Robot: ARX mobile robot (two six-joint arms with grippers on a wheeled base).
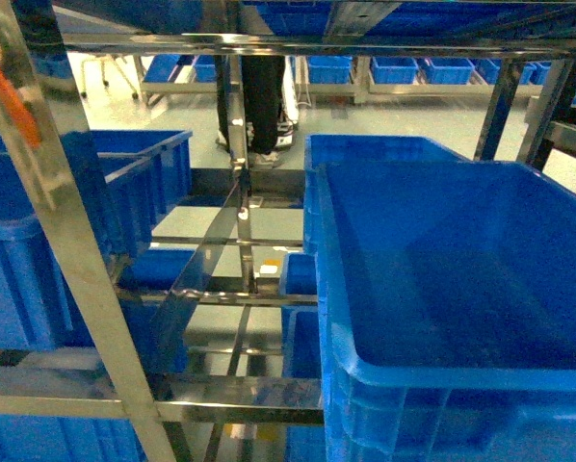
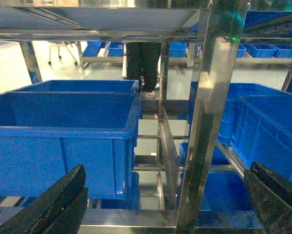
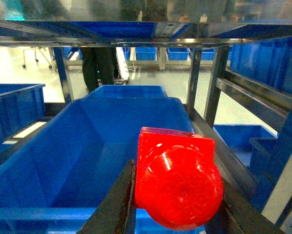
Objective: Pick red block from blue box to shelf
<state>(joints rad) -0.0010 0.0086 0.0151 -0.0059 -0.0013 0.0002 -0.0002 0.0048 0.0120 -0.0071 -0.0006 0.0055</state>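
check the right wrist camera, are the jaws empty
No, the small glossy red plastic block sits clamped between the dark jaws of the right gripper, hanging above a dark blue plastic crate.

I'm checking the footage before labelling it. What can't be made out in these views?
- Head view: neither gripper shows, and the red block is absent.
- Right wrist: the block fills the foreground, hiding the crate floor beneath.
- Left wrist: the left gripper fingers are cut off by the bottom edge.

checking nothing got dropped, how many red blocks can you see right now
1. The red block sits between the right gripper's fingers, held above a blue crate on the shelf. The head and left wrist views show none; others could be hidden.
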